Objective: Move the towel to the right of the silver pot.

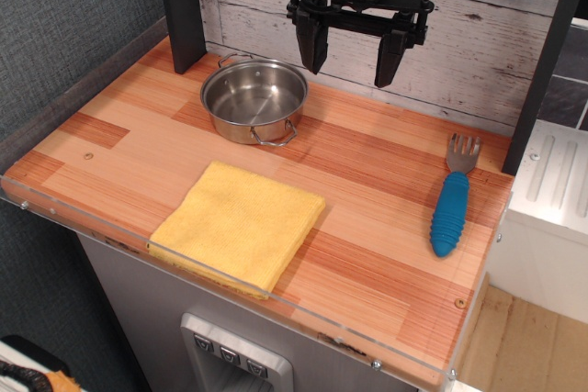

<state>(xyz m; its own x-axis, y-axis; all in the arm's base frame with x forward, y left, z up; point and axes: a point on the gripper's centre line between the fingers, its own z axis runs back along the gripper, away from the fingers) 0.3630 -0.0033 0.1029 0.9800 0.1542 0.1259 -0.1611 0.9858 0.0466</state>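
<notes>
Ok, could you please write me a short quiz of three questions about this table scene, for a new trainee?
1. True or false: the black gripper holds the folded yellow terry towel.
2. What lies at the right of the wooden table? A) a spoon B) a blue-handled fork C) a knife
3. Fill in: the round shiny steel pot is ____ inside.

Key: 1 false; 2 B, the blue-handled fork; 3 empty.

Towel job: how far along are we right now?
Nothing looks done: the towel lies flat near the front edge, in front of the silver pot, not to its right. The gripper hangs above with fingers open, holding nothing. Grasping, carrying and placing remain.
</notes>
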